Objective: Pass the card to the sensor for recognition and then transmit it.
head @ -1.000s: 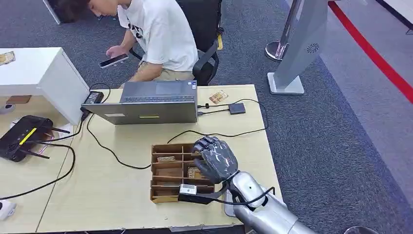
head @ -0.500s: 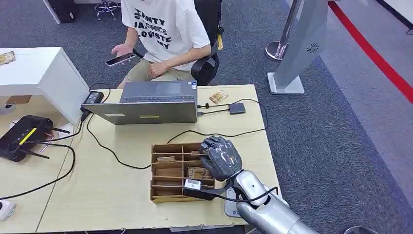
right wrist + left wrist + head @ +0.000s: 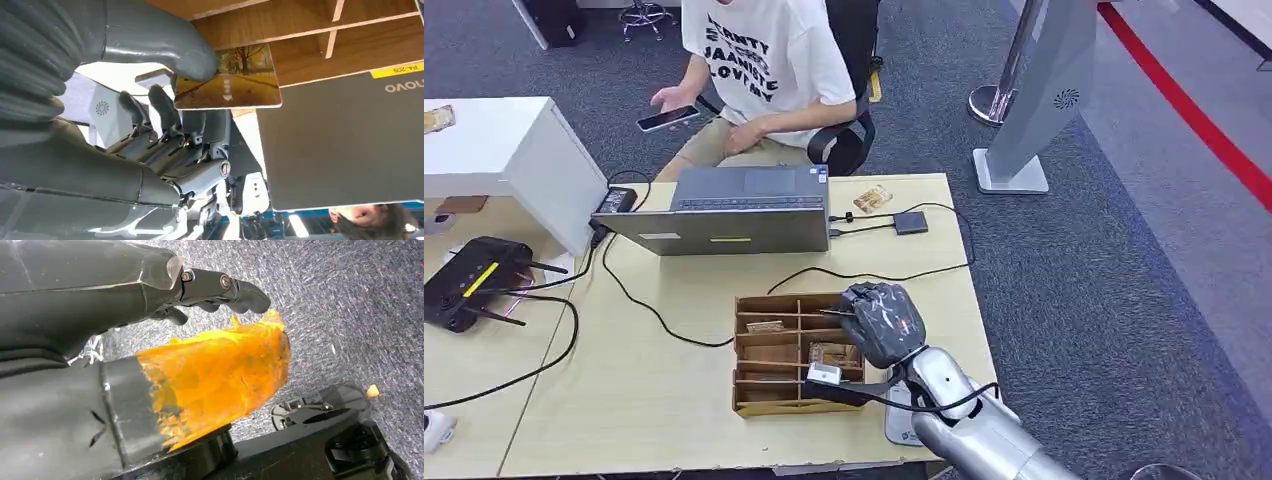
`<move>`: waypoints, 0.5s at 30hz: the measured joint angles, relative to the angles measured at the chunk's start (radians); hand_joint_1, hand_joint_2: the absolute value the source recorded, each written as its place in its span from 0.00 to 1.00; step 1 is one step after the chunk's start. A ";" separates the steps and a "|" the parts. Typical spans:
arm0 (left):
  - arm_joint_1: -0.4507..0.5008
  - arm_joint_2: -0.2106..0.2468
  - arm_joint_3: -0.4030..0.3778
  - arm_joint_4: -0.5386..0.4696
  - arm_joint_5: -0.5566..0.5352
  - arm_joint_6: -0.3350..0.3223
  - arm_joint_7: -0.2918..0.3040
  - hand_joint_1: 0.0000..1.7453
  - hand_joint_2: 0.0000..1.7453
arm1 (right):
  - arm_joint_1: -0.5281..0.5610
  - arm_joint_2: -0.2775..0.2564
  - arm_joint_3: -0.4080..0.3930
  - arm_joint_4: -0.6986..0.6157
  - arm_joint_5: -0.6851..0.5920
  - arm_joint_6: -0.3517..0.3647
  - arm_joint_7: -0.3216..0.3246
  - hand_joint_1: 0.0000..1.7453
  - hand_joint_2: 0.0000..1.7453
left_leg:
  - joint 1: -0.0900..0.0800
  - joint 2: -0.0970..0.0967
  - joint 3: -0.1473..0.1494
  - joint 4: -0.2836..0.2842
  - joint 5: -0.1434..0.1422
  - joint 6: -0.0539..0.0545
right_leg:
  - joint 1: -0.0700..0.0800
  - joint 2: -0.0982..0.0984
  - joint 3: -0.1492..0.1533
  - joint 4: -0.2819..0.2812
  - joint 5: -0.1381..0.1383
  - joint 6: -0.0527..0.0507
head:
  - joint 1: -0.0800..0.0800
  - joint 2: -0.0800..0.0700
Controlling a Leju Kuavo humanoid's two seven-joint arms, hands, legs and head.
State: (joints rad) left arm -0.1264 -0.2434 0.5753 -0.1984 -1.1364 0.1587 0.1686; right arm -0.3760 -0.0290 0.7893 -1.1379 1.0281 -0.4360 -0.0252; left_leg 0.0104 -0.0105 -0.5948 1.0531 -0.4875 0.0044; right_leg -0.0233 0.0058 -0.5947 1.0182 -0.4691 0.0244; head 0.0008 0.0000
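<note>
I see my right hand poised over the right side of the wooden divider box, thumb and fingers pinching a flat glossy card printed with an autumn tree scene, its free edge sticking out past the thumb. Beyond the box, toward the seated person, bare tabletop leads to the grey laptop and the small dark sensor. A black cable runs left of the box. My left hand hangs over grey carpet, fingers curled, holding nothing.

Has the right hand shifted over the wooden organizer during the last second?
Yes. The right hand has shifted slightly to its right, now over the wooden organizer at its right edge, pinching a card.
</note>
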 joint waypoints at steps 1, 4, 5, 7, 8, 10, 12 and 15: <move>0.000 0.000 0.000 0.000 0.000 0.000 0.000 0.00 0.00 | 0.000 0.000 0.000 0.000 0.000 0.000 0.000 0.88 1.00 | 0.000 0.000 0.000 0.000 0.000 0.000 | 0.000 0.000 0.000 0.000 0.000 0.000 | 0.000 0.000; 0.000 0.000 -0.001 0.000 0.000 0.000 0.000 0.00 0.00 | 0.001 0.000 0.000 0.000 0.000 0.000 0.000 0.87 1.00 | 0.000 0.000 0.000 0.000 0.000 0.000 | 0.000 0.000 0.000 0.000 0.000 0.000 | 0.000 0.000; 0.000 0.000 -0.001 0.000 0.000 0.000 0.000 0.00 0.00 | 0.001 0.000 0.000 0.000 0.000 0.000 0.000 0.89 1.00 | 0.000 0.000 0.000 0.000 0.000 0.000 | 0.000 0.000 0.000 0.000 0.000 0.000 | 0.000 0.000; 0.000 0.000 -0.001 0.000 0.000 0.000 0.000 0.00 0.00 | 0.002 0.000 0.000 0.000 0.000 0.000 0.000 0.89 1.00 | 0.000 0.000 0.000 0.000 0.000 0.000 | 0.000 0.000 0.000 0.000 0.000 0.000 | 0.000 0.000; 0.000 0.000 -0.001 0.000 0.000 0.000 0.000 0.00 0.00 | 0.002 0.000 0.000 0.000 0.000 0.000 0.000 0.89 1.00 | 0.000 0.000 0.000 0.000 0.000 0.000 | 0.000 0.000 0.000 0.000 0.000 0.000 | 0.000 0.000; 0.000 0.000 -0.001 0.000 0.000 0.000 0.000 0.00 0.00 | 0.002 0.000 -0.001 0.000 0.000 0.000 -0.002 0.89 1.00 | 0.000 0.000 0.000 0.000 0.000 0.000 | 0.000 0.000 0.000 0.000 0.000 0.000 | 0.000 0.000; 0.000 0.000 -0.001 0.000 0.003 0.000 0.000 0.00 0.00 | 0.004 0.001 -0.003 0.000 -0.004 0.000 -0.008 0.89 1.00 | 0.000 0.000 0.000 0.000 0.000 0.000 | 0.000 0.000 0.000 0.000 0.000 0.000 | 0.000 0.000; 0.000 0.000 -0.001 0.000 0.005 0.000 0.000 0.00 0.00 | 0.007 0.005 -0.011 0.000 -0.021 0.000 -0.017 0.89 1.00 | 0.000 0.000 0.000 0.000 0.000 0.000 | 0.000 0.000 0.000 0.000 0.000 0.000 | 0.000 0.000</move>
State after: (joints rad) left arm -0.1264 -0.2434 0.5741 -0.1987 -1.1318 0.1591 0.1686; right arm -0.3686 -0.0244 0.7778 -1.1379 1.0075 -0.4356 -0.0423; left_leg 0.0104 -0.0105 -0.5948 1.0531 -0.4875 0.0044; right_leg -0.0233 0.0058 -0.5947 1.0182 -0.4691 0.0244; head 0.0011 0.0000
